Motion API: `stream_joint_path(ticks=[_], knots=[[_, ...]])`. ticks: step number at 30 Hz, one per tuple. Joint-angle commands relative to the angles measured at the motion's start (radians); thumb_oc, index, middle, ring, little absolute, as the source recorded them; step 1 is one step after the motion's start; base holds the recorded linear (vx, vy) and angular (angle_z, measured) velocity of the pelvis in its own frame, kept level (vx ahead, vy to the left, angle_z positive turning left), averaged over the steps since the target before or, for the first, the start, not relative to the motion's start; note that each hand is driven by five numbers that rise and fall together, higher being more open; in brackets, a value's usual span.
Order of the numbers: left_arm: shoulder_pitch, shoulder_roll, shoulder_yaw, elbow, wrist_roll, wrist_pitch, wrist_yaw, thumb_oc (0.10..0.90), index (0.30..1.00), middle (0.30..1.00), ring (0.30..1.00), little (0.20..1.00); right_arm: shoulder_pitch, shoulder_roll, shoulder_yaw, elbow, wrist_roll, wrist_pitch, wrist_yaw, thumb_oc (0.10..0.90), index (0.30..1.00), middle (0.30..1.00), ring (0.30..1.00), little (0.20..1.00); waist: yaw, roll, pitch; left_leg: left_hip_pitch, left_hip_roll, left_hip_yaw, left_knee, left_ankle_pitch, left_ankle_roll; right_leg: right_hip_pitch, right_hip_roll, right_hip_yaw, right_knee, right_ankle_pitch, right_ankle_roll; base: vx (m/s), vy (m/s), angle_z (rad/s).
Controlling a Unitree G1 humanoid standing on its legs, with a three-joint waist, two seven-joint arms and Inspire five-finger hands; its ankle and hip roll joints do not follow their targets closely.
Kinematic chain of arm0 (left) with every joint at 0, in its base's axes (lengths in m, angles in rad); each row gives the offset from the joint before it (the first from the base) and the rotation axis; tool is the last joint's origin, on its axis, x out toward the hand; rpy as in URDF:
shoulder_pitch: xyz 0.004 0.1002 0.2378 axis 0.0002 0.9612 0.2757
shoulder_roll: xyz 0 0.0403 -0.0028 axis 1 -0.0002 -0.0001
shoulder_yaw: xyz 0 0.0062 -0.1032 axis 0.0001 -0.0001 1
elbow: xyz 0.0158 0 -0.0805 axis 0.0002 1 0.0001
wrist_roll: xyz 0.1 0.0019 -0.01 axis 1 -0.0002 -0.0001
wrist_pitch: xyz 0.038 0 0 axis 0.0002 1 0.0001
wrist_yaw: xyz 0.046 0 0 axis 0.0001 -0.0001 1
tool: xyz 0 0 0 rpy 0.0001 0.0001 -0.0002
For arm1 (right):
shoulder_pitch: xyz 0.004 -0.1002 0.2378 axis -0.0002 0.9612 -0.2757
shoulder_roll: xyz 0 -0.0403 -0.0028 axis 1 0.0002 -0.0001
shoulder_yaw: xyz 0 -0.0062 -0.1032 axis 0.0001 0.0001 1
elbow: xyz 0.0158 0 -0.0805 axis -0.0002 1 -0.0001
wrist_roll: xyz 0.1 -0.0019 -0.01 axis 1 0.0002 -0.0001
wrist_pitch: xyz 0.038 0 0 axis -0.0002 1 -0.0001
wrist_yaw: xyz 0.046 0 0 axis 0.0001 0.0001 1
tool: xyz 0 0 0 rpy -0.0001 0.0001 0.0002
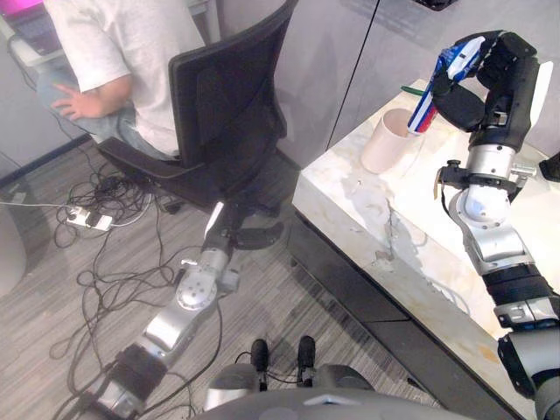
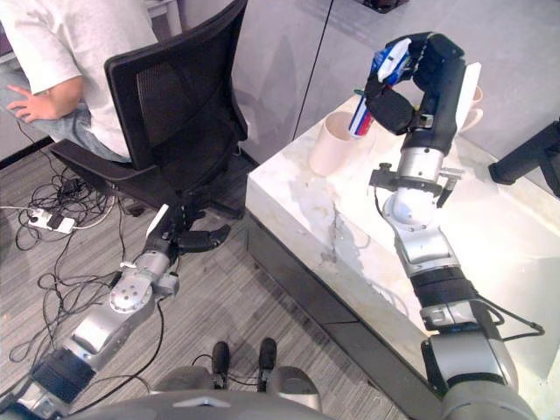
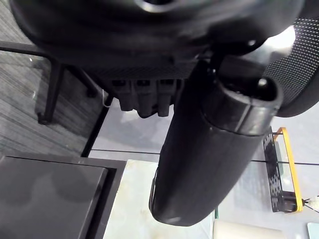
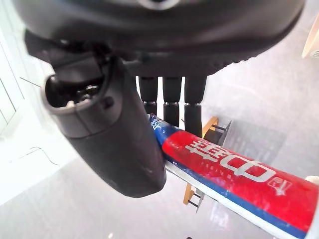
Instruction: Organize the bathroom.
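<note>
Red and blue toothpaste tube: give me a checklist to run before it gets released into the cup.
1. Right hand pinches the red and blue toothpaste tube: ok.
2. Tube's lower end at the mouth of the cream round cup: ok.
3. Tube fully seated inside the cup: not ok.
4. Cup upright on the white marble counter: ok.
5. Cup well back from the counter's edge: not ok, it stands near the corner.
6. Left hand low by the black office chair, away from the counter: ok.

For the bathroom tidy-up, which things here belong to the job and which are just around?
In the job:
toothpaste tube, pinched in right hand
beige cup
marble counter

Just around:
office chair
seated person
left hand, idle
</note>
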Motion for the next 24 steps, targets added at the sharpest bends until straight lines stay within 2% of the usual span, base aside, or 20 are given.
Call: stream_joint_path(ticks=[1, 9, 10, 11, 12, 18, 24], knots=[[-0.060, -0.008, -0.019, -0.083, 0.021, -0.129, 0.012, 0.800, 0.900, 0.900, 0.900, 0.900, -0.020, -0.053, -0.090, -0.086, 0.047, -0.060, 0.013, 0.400, 0.300, 0.300, 0.300, 0.300, -0.012, 0.024, -0.134, -0.068, 0.055, 0.028, 0.000, -0.013, -0.067, 0.027, -0.002, -0.099, 0.121, -0.203, 0.062, 0.04, 0.023, -0.02], [-0.049, -0.010, -0.002, -0.086, 0.013, -0.111, 0.000, 0.800, 0.900, 0.900, 0.900, 0.900, 0.052, 0.041, -0.070, -0.109, 0.017, -0.036, 0.010, 0.400, 0.300, 0.300, 0.300, 0.300, -0.018, 0.034, -0.125, -0.060, 0.049, 0.033, -0.010, -0.016, -0.053, 0.012, 0.002, -0.097, 0.128, -0.203, 0.062, 0.03, 0.010, 0.00], [-0.048, -0.010, 0.000, -0.086, 0.018, -0.108, 0.003, 0.800, 0.900, 0.900, 0.900, 0.900, 0.064, 0.056, -0.067, -0.111, 0.016, -0.038, 0.006, 0.482, 0.422, 0.422, 0.422, 0.422, -0.020, 0.035, -0.123, -0.057, 0.049, 0.035, -0.011, -0.017, -0.050, 0.010, 0.003, -0.096, 0.131, -0.204, 0.063, 0.00, 0.000, 0.00], [-0.047, -0.009, 0.000, -0.087, 0.018, -0.108, 0.005, 0.800, 0.900, 0.900, 0.900, 0.900, 0.069, 0.059, -0.068, -0.113, 0.017, -0.039, 0.007, 0.667, 0.700, 0.700, 0.700, 0.700, -0.021, 0.035, -0.123, -0.057, 0.049, 0.036, -0.011, -0.017, -0.050, 0.009, 0.003, -0.096, 0.131, -0.204, 0.063, 0.00, 0.000, 0.00], [-0.044, -0.009, -0.001, -0.088, 0.017, -0.107, 0.007, 0.800, 0.900, 0.900, 0.900, 0.900, 0.078, 0.064, -0.069, -0.119, 0.019, -0.037, 0.009, 0.800, 0.900, 0.900, 0.900, 0.900, -0.022, 0.036, -0.122, -0.056, 0.049, 0.036, -0.011, -0.018, -0.049, 0.008, 0.003, -0.095, 0.132, -0.204, 0.063, 0.00, 0.000, 0.00], [-0.038, -0.008, 0.008, -0.087, 0.034, -0.110, 0.019, 0.800, 0.900, 0.900, 0.900, 0.900, 0.138, 0.096, -0.083, -0.152, 0.023, -0.029, 0.005, 0.800, 0.900, 0.900, 0.900, 0.900, -0.033, 0.039, -0.118, -0.046, 0.048, 0.044, -0.011, -0.024, -0.041, -0.001, 0.006, -0.088, 0.143, -0.206, 0.067, 0.00, -0.003, -0.01], [-0.040, -0.013, 0.007, -0.077, 0.044, -0.112, 0.027, 0.800, 0.900, 0.900, 0.900, 0.900, 0.176, 0.105, -0.081, -0.167, 0.018, 0.022, 0.015, 0.800, 0.900, 0.900, 0.900, 0.900, -0.046, 0.043, -0.120, -0.036, 0.046, 0.053, -0.011, -0.029, -0.037, -0.007, 0.010, -0.081, 0.151, -0.209, 0.067, -0.02, -0.005, -0.06]])
